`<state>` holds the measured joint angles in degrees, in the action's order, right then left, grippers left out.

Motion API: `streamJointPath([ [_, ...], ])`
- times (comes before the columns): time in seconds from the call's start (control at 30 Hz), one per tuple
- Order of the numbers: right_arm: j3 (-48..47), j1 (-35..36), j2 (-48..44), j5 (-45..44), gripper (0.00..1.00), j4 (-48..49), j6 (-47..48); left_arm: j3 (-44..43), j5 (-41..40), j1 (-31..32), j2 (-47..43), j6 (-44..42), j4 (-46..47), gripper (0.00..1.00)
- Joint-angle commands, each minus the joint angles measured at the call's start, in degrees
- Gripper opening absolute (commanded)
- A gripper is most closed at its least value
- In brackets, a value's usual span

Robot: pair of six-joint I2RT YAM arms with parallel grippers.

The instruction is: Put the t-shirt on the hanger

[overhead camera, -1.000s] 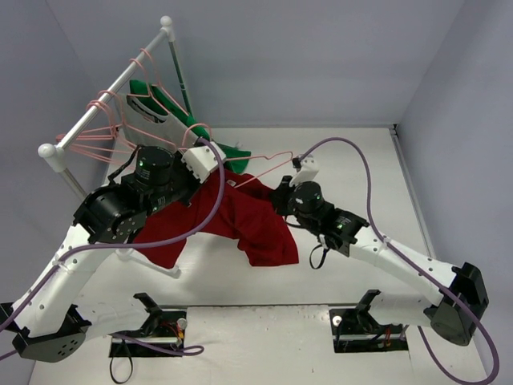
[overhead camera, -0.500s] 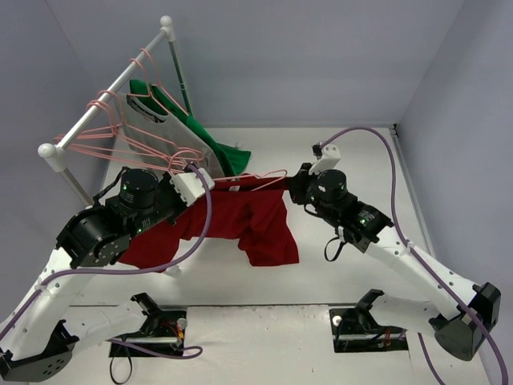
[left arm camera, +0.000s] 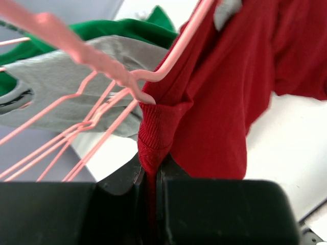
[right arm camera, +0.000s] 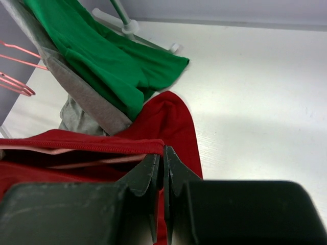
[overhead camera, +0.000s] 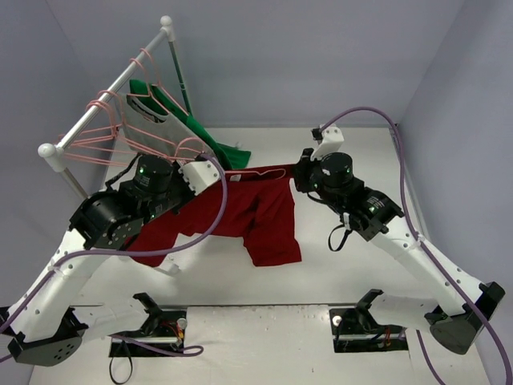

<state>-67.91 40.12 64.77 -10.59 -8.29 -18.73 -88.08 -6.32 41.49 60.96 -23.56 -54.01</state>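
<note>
Since the earlier frame the right arm has swung farther back and to the right, and the t-shirt's [overhead camera: 260,215] far edge, slack before, now runs as a straight taut line between the two wrists. From above, both sets of fingertips are hidden under the wrist housings, so the grips show only in the wrist views. The left gripper [left arm camera: 152,168] is clamped on a ribbed red fold of the shirt, and the right gripper [right arm camera: 163,158] is pinched tight on the shirt's red edge. The hanger [left arm camera: 176,53] lies along that edge. One pink wire runs beside the cloth at the left end and another stretch shows inside the opening near the right gripper, but most of it is buried in the fabric. How far it is threaded cannot be told. The shirt hangs above the table [overhead camera: 353,144], its left part covered by the left arm. Behind it, at far left, the grey t-shirt [left arm camera: 76,92] and the green garment [right arm camera: 102,56] hang from the rack [overhead camera: 104,88] among spare hangers [overhead camera: 100,138], blurred and cut off in the left wrist view.
</note>
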Motion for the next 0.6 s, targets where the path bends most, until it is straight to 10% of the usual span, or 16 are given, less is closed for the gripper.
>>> streamJointPath([
  [0.0, -5.1, 0.0, 0.5, -2.0, 0.00, 1.1, 2.3, -6.9, -7.1, 1.2, 3.7, 3.3, 1.4, 0.00],
  [0.57, -21.4, 4.5, 5.6, -3.2, 0.00, -0.1, 13.1, -36.8, -12.0, 9.0, 24.6, 11.1, 1.7, 0.00],
])
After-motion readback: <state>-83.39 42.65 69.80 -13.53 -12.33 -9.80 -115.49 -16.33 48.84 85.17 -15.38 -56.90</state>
